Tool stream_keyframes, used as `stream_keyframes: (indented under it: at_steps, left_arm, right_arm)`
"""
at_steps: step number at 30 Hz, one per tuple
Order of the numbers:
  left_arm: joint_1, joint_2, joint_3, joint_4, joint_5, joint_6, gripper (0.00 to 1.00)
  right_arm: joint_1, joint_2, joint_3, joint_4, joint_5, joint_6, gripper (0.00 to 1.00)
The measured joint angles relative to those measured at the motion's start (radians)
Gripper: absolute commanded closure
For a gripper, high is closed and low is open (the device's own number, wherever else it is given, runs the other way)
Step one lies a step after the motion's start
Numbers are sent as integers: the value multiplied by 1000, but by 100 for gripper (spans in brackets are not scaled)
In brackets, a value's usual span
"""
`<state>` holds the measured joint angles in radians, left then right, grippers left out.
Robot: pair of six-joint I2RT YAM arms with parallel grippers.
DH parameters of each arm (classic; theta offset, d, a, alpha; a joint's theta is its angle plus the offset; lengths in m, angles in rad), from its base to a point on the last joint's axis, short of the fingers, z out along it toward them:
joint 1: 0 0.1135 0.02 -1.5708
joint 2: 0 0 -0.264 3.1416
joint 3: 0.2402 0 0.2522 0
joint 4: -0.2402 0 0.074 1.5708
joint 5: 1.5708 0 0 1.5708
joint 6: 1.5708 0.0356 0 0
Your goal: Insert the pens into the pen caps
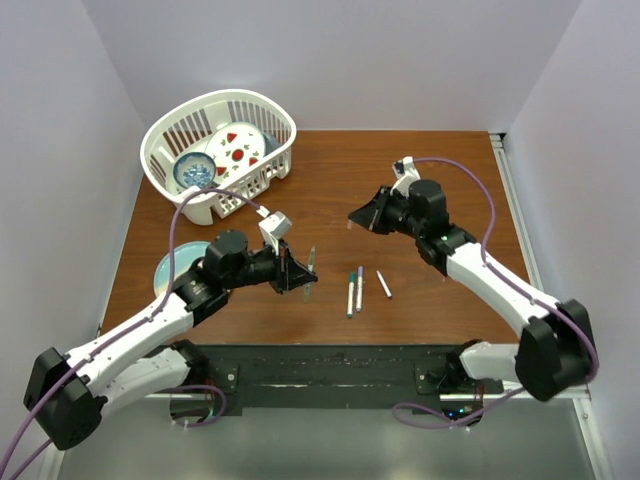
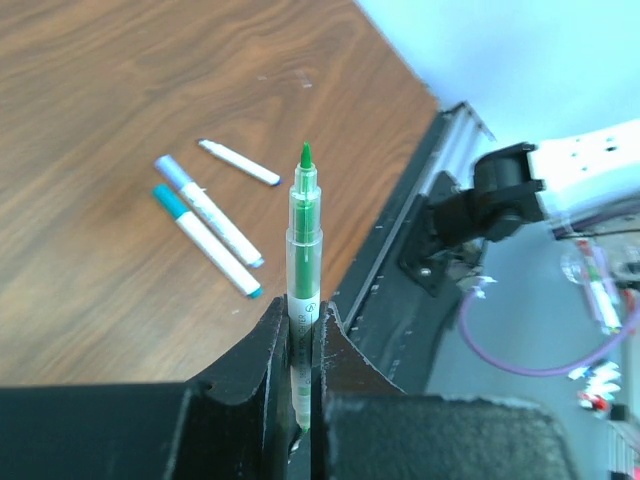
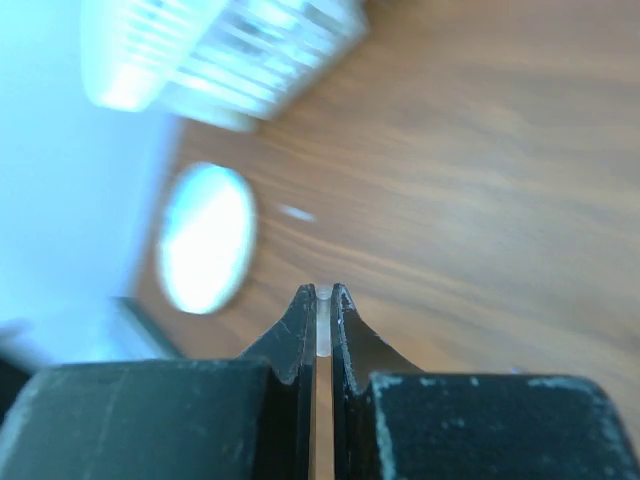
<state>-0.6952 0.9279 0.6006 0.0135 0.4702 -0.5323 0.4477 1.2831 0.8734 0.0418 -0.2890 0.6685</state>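
My left gripper (image 1: 292,270) is shut on a green pen (image 2: 304,235) and holds it above the table. Its bare green tip points away from the jaws, and it shows in the top view (image 1: 311,262) too. My right gripper (image 1: 358,215) is shut on a small pale translucent pen cap (image 3: 324,297), held above the table right of centre. Three more pens lie near the front edge: a teal-capped one (image 1: 351,294), a purple-capped one (image 1: 359,288) and a short white one (image 1: 384,284). The left wrist view shows them as well: teal (image 2: 205,240), purple (image 2: 205,205), white (image 2: 238,162).
A white basket (image 1: 160,140) holding bowls and a plate stands at the back left. A pale blue plate (image 1: 172,268) lies at the left, partly under my left arm. It appears blurred in the right wrist view (image 3: 205,238). A black rail (image 1: 330,360) runs along the near edge.
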Motion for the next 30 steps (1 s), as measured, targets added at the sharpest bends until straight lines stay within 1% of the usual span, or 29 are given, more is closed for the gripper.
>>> stream_keyframes:
  at_steps: [3,6,9,13,19,23,30]
  left_arm:
    - [0,11,-19,73,51,-32,100]
    - [0,26,-31,154,105,-67,100]
    - [0,33,-36,212,138,-94,100]
    - [0,36,-38,245,159,-112,100]
    - [0,41,-38,269,171,-120,100]
    - [0,41,-38,270,174,-122,100]
    - [0,41,-38,269,173,-121,100]
  right_arm:
    - [18,-79,-51,156,-59,50,100]
    - [40,-99,-82,259,-101,99,100]
    - [67,-103,-88,322,-135,133,100]
    - [98,-126,-88,387,-175,169,100]
    - [144,-150,-90,448,-195,204,100]
    - [169,-163,-101,449,-201,206,100]
    - [175,-216,-139,430,-201,205,100]
